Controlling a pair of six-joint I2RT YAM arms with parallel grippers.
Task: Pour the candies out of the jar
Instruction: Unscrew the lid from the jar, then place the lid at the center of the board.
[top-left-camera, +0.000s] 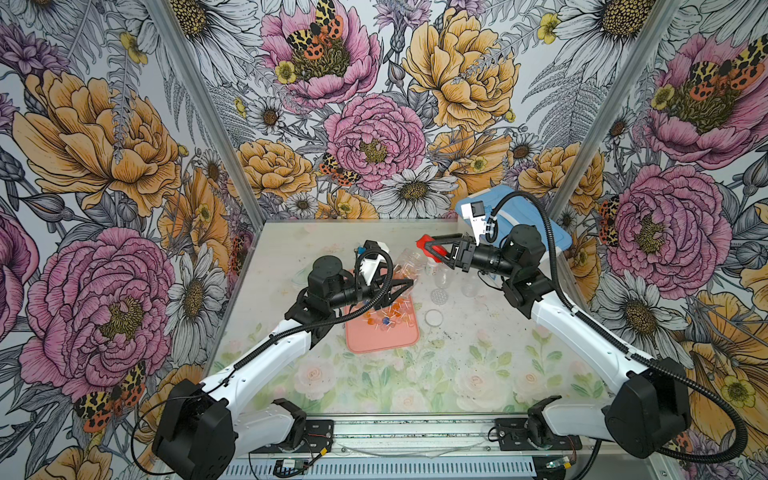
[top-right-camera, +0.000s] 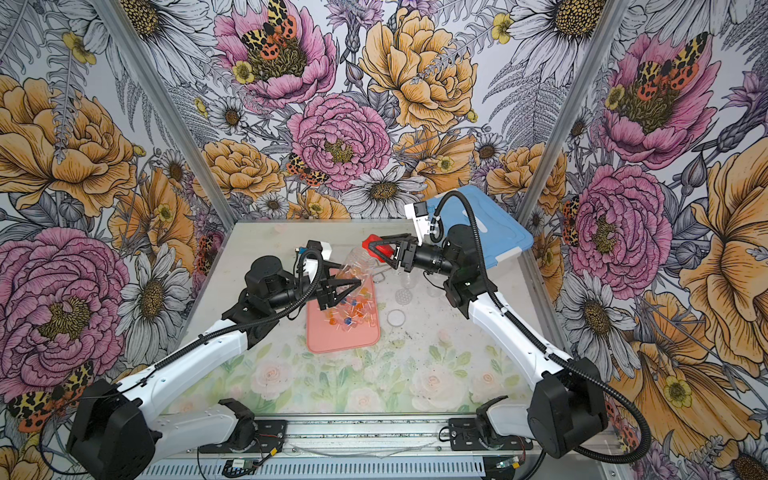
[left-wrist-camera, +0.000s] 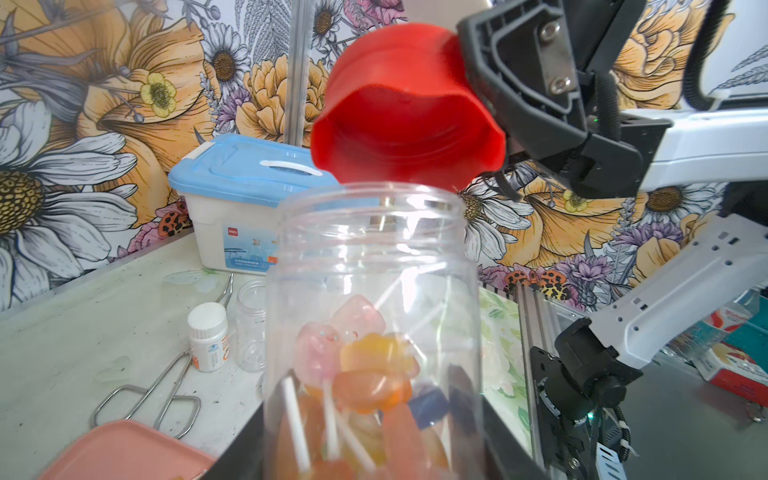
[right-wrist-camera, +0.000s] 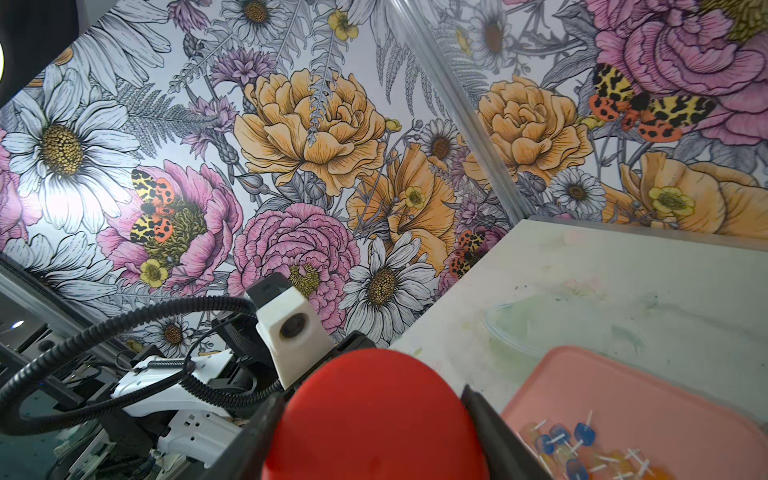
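Black left hand (top-right-camera: 345, 277): clamped tight on the clear jar (left-wrist-camera: 374, 266), which sits between its fingers.
Jar: uncapped and tilted in the air over the far end of the tray (top-left-camera: 382, 343), with its mouth turned toward the right hand (top-left-camera: 434, 249).
Inside jar: candies (left-wrist-camera: 365, 365) with pink, orange and blue heads on white sticks, bunched at the base end.
Right hand: closed on the red lid (right-wrist-camera: 374, 419), one finger on each side.
Lid: off the jar, held in the air just beside its mouth, hollow side facing it.
Tray: pink, lying flat on the surface (top-left-camera: 478, 365).
On tray: more candies, orange and blue, lie loose around its middle, beneath the left hand.
Surface: pale floral print.
Far right corner: blue-lidded box (left-wrist-camera: 245, 170).
Near box: white bottle (left-wrist-camera: 208, 336) and a metal tool (left-wrist-camera: 166, 399), the tool right beside the tray.
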